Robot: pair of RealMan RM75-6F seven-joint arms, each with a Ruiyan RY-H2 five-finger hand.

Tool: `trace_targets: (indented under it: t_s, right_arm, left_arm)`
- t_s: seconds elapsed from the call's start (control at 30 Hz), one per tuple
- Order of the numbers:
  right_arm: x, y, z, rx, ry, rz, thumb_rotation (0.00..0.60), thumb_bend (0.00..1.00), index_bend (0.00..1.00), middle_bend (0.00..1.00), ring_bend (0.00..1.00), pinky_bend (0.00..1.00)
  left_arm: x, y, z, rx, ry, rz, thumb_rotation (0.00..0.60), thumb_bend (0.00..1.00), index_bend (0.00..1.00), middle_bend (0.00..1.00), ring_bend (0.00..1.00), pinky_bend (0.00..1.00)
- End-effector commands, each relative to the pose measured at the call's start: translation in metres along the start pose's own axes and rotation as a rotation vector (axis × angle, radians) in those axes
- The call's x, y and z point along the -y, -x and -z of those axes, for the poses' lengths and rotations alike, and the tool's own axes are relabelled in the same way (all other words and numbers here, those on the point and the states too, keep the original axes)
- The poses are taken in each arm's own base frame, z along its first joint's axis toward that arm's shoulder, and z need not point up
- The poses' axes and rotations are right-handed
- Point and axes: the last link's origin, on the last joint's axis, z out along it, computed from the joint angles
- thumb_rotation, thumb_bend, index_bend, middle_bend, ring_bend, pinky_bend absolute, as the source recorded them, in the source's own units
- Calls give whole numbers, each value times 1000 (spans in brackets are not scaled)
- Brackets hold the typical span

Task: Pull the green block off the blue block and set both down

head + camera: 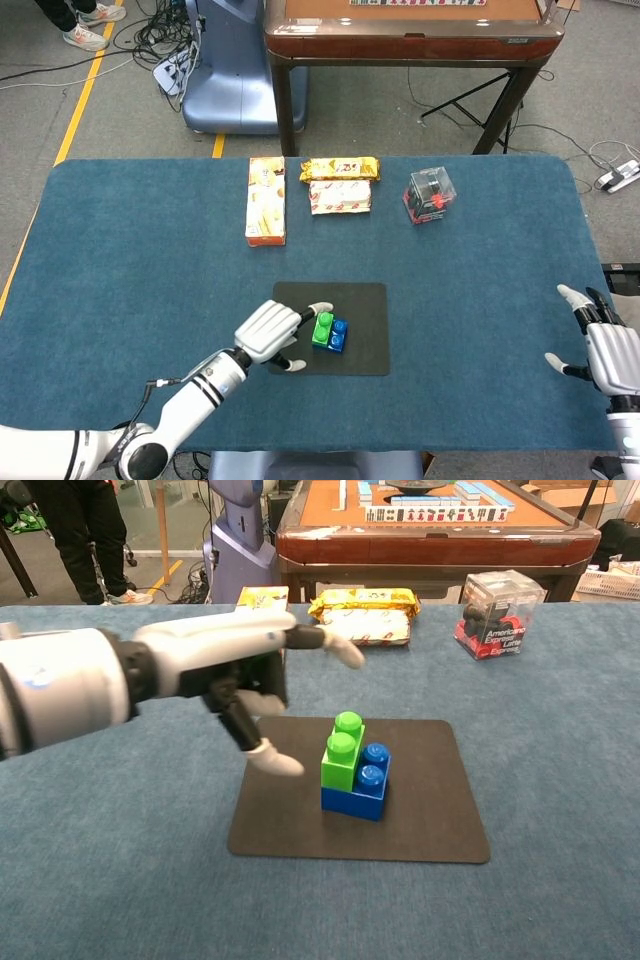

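The left hand hangs over the left part of the dark mat, just beside the blocks. Its fingers are spread apart and it holds nothing. In the chest view the left hand is big and close, with one finger pointing out over the mat and the thumb pointing down. It is near the green block but not touching it.

The green block sits on top of the blue block, on its left half. The green block is bright and tall, with 2 round bumps on top. The blue block is wider and lower, and 2 of its round bumps show on the right side. Both blocks stand upright near the middle of the mat, on the blue table.

At the far side of the table lie 3 things in a row. On the left is an orange and yellow box. In the middle are 2 snack packets, one yellow and one white, touching each other. On the right is a clear box with something red and black inside; what it is cannot be told.

The right hand is far off at the right edge of the table. Its fingers are spread and it holds nothing.
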Motion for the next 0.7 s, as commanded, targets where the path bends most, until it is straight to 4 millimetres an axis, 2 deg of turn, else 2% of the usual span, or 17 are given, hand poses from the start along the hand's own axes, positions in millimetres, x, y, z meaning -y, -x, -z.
trace_targets:
  t_s: [0.03, 0.3, 0.7]
  right_arm:
    - [-2, -1, 1, -1, 6, 0, 600, 89, 133, 185, 207, 286]
    - [-6, 2, 1, 8, 15, -7, 600, 89, 133, 187, 207, 286]
    - [-5, 9, 0, 24, 7, -14, 600, 90, 133, 189, 210, 286]
  left_arm:
    - [-8, 1, -17, 13, 10, -9, 600, 32, 167, 1000, 842, 992]
    - [-13, 3, -39, 48, 2, -38, 600, 32, 210, 1000, 849, 992]
    - [-17, 6, -58, 143, -40, -77, 600, 32, 240, 1000, 852, 992]
